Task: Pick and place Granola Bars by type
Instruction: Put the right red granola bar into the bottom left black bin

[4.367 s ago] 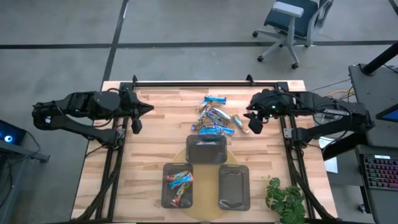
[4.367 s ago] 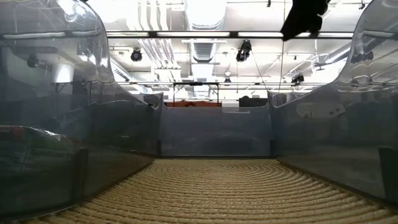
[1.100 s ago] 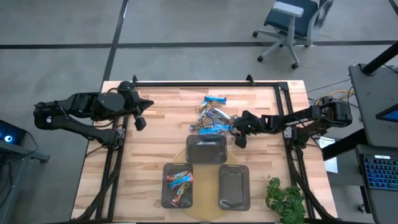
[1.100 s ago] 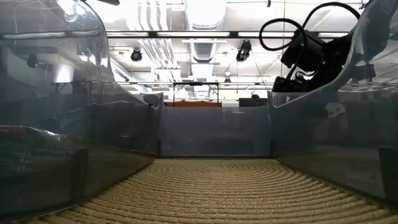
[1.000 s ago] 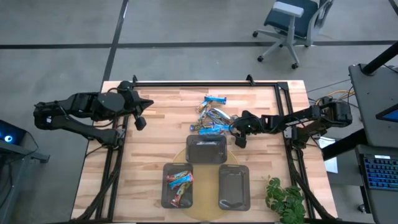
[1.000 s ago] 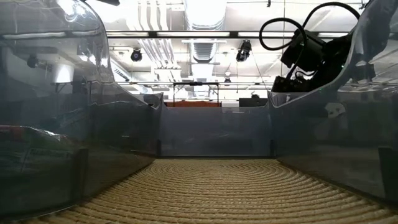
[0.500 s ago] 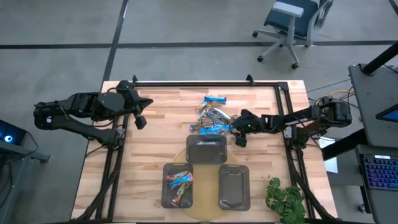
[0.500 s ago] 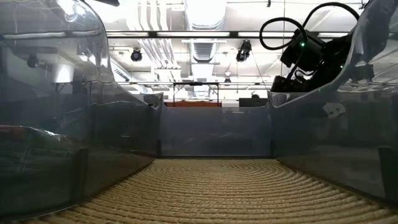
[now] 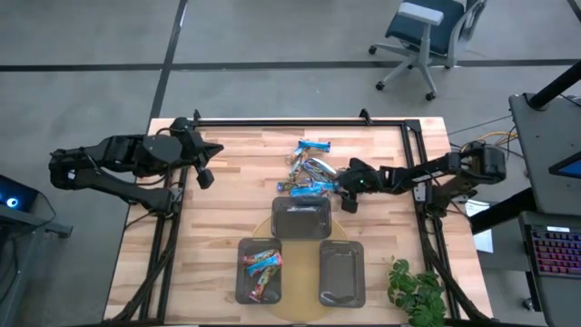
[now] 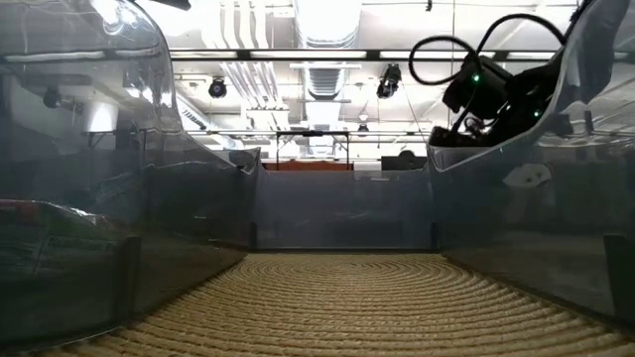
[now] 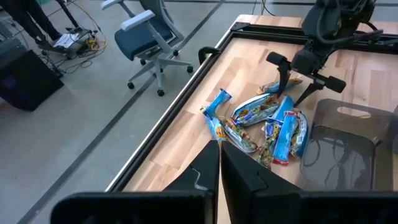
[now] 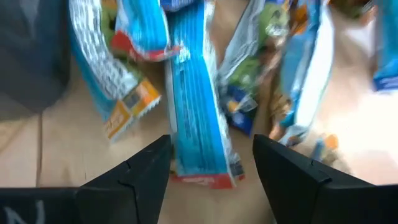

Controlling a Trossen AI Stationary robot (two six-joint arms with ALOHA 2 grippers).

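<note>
High view: the right arm stretches low from the counter's (image 9: pixel 227 227) right edge, its right gripper (image 9: pixel 345 191) part open at the pile of Granola Bars (image 9: pixel 311 171) near the far edge. Right wrist view alone shows a blue bar (image 12: pixel 198 93) between the fingers (image 12: pixel 140 180). The left gripper (image 9: pixel 201 169), closed, waits at the left edge.

The granola bars (image 12: pixel 198 99) wear glossy, crinkled foil-like wrappers — blue, silvery and tan — just ahead of the right gripper (image 12: pixel 211 163), whose fingers (image 12: pixel 142 171) look like matt dark plastic. Under them the table (image 9: pixel 236 173) is pale planked wood with a smooth finish, and the trays (image 9: pixel 301 218) nearby are smoky, semi-clear plastic — on a coiled rope mat (image 10: pixel 347 297).
</note>
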